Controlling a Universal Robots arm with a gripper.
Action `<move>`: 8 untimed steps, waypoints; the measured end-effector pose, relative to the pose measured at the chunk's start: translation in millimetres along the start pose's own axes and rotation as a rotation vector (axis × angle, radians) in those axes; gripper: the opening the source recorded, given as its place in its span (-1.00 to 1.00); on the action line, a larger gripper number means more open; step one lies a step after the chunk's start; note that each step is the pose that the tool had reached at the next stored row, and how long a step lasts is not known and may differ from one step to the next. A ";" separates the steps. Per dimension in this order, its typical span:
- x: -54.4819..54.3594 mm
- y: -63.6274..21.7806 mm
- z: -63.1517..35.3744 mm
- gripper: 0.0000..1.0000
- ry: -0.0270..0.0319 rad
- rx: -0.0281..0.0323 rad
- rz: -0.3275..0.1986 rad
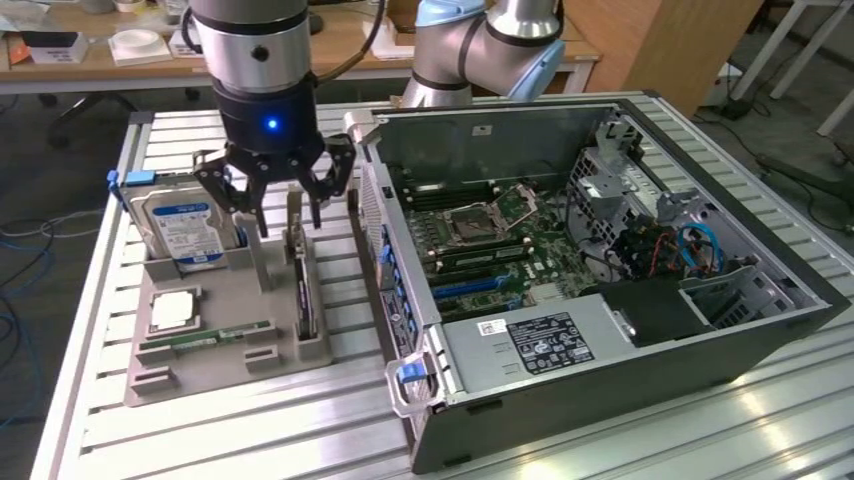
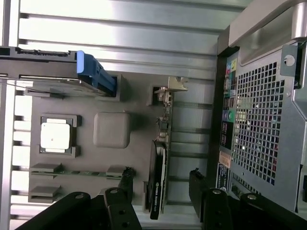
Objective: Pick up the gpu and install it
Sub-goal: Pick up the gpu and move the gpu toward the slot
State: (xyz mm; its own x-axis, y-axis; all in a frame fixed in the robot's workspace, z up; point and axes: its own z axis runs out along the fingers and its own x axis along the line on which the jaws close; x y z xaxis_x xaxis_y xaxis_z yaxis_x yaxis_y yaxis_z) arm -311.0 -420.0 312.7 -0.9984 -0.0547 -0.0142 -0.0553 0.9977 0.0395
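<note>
The gpu (image 1: 302, 285) stands on edge in a slot of the grey tray (image 1: 227, 375), a thin dark card with its silvery bracket at the far end. My gripper (image 1: 283, 222) hangs open directly above its far part, one finger on each side and not touching it. In the wrist view the gpu (image 2: 159, 177) runs between the two black fingers (image 2: 125, 181), with its metal bracket (image 2: 169, 88) further along the tray (image 2: 139, 110). The open computer case (image 1: 601, 250) lies just to the exterior view's right of the tray, motherboard (image 1: 494, 250) exposed.
The tray also holds a silver hard drive with a blue label (image 1: 187, 230), a processor chip (image 1: 174, 310) and a green memory stick (image 1: 207, 340). A second robot arm (image 1: 481, 50) stands behind the case. The case's rear panel (image 2: 259, 120) sits close beside the gpu slot.
</note>
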 end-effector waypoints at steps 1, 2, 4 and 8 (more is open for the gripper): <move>0.0 -0.6 0.8 0.18 -0.0003 -0.0001 0.000; 0.1 -1.2 1.4 0.18 -0.0002 -0.0001 0.000; 0.2 -2.7 3.5 0.18 -0.0001 0.0000 0.001; 0.2 -4.5 5.9 0.18 -0.0001 0.0000 0.002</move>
State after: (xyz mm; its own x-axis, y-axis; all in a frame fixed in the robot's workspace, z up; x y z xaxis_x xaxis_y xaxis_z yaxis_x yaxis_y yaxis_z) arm -310.9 -424.3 306.6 -0.9985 -0.0531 -0.0143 -0.0537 0.9978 0.0396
